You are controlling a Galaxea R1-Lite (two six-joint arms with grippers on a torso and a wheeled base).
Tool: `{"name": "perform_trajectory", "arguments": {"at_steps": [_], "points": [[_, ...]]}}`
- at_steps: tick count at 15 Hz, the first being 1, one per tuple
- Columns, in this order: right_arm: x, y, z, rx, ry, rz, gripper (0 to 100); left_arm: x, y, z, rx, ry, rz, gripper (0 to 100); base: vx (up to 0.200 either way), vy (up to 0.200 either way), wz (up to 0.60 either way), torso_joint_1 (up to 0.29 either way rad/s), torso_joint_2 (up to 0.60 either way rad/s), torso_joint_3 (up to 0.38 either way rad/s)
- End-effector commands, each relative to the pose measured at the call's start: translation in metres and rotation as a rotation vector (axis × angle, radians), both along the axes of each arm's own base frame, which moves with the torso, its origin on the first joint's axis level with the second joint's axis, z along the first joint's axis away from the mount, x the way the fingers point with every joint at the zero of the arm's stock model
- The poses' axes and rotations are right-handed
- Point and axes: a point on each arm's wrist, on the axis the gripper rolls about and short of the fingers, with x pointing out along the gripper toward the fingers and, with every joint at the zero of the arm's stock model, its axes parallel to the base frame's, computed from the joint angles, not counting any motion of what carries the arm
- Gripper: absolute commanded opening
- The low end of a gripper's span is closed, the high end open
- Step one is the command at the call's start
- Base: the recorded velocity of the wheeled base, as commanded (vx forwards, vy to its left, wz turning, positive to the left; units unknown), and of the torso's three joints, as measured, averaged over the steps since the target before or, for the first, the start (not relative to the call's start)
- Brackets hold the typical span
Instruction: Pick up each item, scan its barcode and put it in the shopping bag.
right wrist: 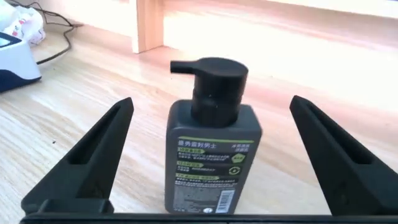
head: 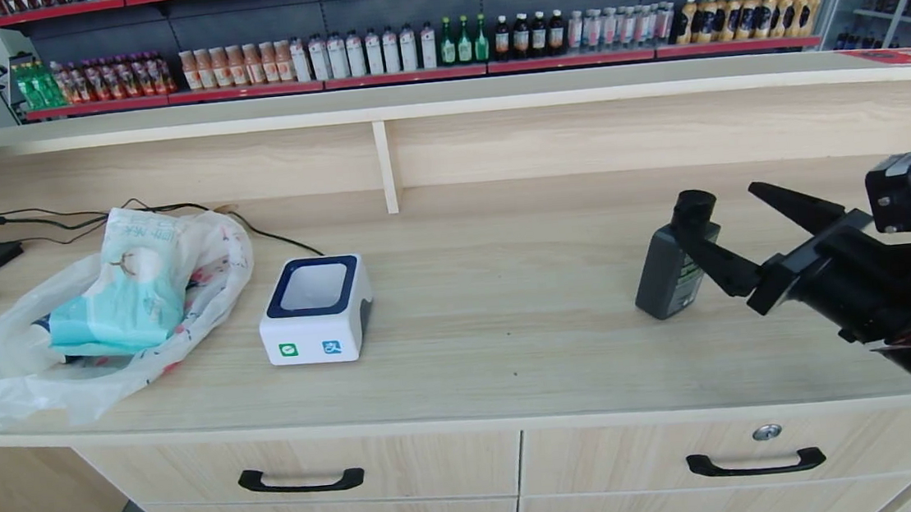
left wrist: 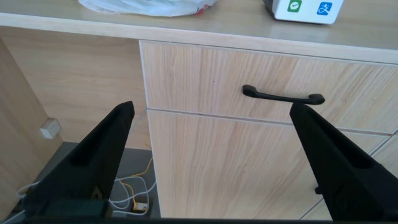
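Dark grey pump bottle [head: 669, 274] stands upright on the bench [head: 504, 342], right side, black pump head on top. Over on the left sits the white scanner [head: 316, 309], window up. Just beside it the translucent shopping bag [head: 13, 385] lies slumped open, a teal pack [head: 126, 305] inside.

right pincer [right wrist: 211, 101] spread wide | dark pump bottle [right wrist: 211, 155] upright just ahead of its jaws | on wooden counter [right wrist: 74, 99]
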Motion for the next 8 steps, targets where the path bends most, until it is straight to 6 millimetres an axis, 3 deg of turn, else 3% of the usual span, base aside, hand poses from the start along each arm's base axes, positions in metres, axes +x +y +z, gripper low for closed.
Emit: {"name": "perform_trajectory", "arguments": {"at_steps": [1,3,6,8], "points": [[-0.017,-0.003,0.013,-0.024,-0.068,-0.01,100,0.0,0.0,0.0,0.0,-0.001,-0.001,100,0.0,0.0,0.0,0.0,0.0,0.0],[-0.027,0.006,0.015,-0.027,-0.086,0.017,100,0.0,0.0,0.0,0.0,-0.001,0.001,100,0.0,0.0,0.0,0.0,0.0,0.0],[-0.061,0.022,-0.018,-0.013,0.087,0.099,100,0.0,0.0,0.0,0.0,-0.001,0.001,100,0.0,0.0,0.0,0.0,0.0,0.0],[-0.064,0.032,-0.023,0.01,0.131,0.12,100,0.0,0.0,0.0,0.0,-0.001,0.001,100,0.0,0.0,0.0,0.0,0.0,0.0]]}}
